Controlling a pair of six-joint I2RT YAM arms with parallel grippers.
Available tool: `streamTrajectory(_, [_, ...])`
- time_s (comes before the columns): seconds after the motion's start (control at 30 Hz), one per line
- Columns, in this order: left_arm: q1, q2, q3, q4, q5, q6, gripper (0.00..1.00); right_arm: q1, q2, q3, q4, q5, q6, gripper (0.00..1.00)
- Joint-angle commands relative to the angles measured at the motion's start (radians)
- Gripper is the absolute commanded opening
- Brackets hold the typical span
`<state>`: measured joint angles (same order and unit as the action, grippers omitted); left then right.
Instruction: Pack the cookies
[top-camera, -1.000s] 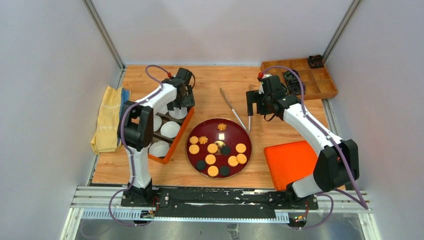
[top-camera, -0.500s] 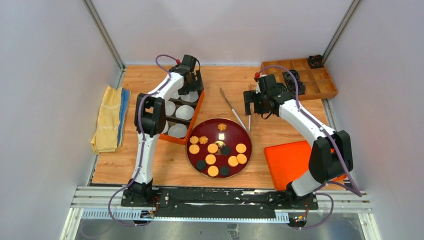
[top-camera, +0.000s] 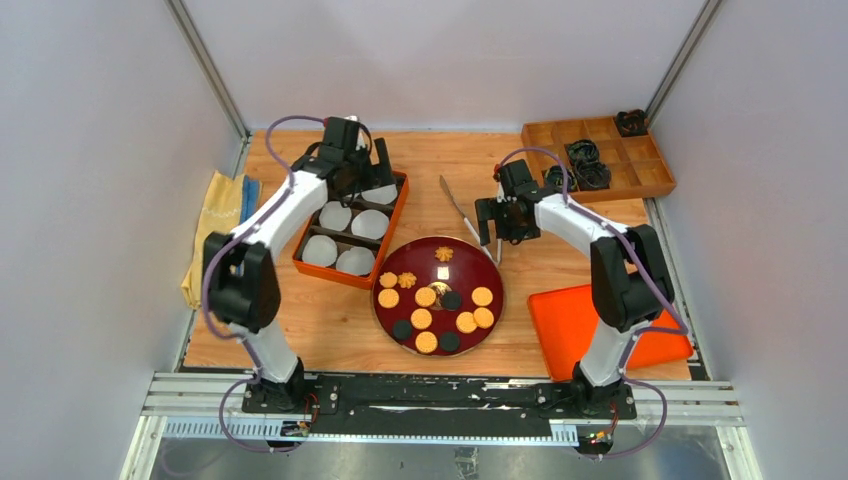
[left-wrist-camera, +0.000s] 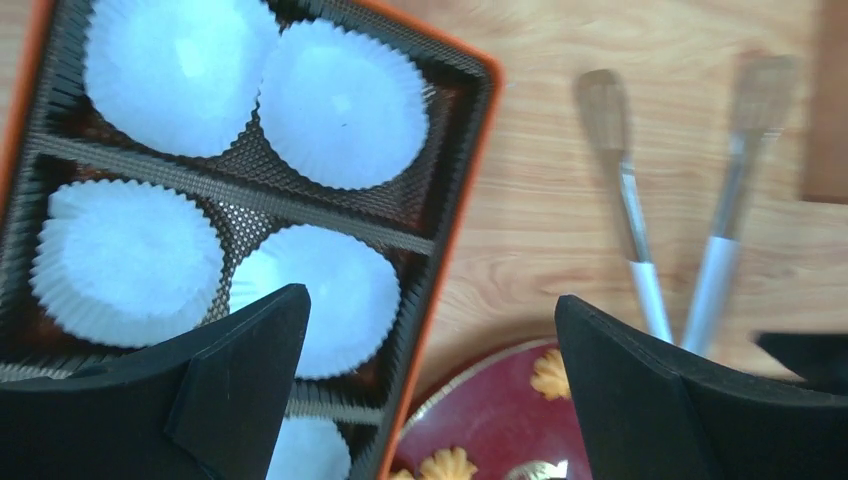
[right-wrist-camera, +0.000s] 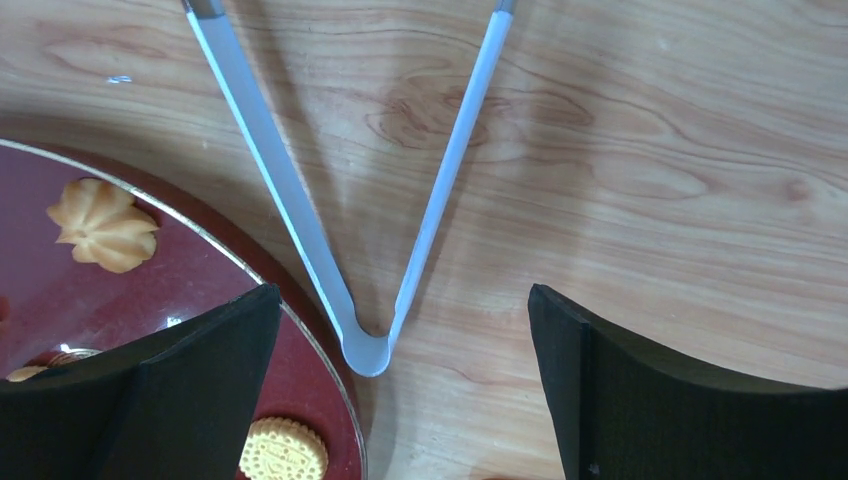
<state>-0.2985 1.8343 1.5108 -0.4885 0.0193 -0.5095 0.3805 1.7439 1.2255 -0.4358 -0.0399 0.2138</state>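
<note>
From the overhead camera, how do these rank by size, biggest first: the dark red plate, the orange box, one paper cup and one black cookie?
1. dark red plate
2. orange box, somewhat smaller than the plate
3. paper cup
4. black cookie, clearly the smallest

Even, diffuse light is falling from above on the worktop (top-camera: 440, 160), leaving only faint, soft shadows beneath the arms. The cookies (top-camera: 425, 297) are showing clearly, and a small white glare spot is shining on the dark red plate (top-camera: 475, 268). In the left wrist view the paper cups (left-wrist-camera: 340, 100) are washing out to bluish white and the tongs (left-wrist-camera: 645, 275) are looking blurred. The right wrist view is rendering crisp wood grain, with the tongs casting soft shadows rightward.
</note>
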Motion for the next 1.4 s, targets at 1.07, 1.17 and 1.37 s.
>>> streamTrajectory(1.07, [-0.133, -0.509, -0.414, 0.089, -0.131, 0.007, 1.0, 0.078, 0.437, 0.402, -0.073, 0.25, 0.023, 0.79])
streamTrajectory(1.17, [-0.133, -0.523, -0.415, 0.08, -0.15, 0.011, 1.0, 0.078, 0.43, 0.417, -0.074, 0.247, 0.012, 0.72])
streamTrajectory(1.37, [-0.132, -0.558, -0.412, 0.059, -0.181, 0.015, 0.99, 0.077, 0.391, 0.437, -0.084, 0.25, -0.018, 0.61])
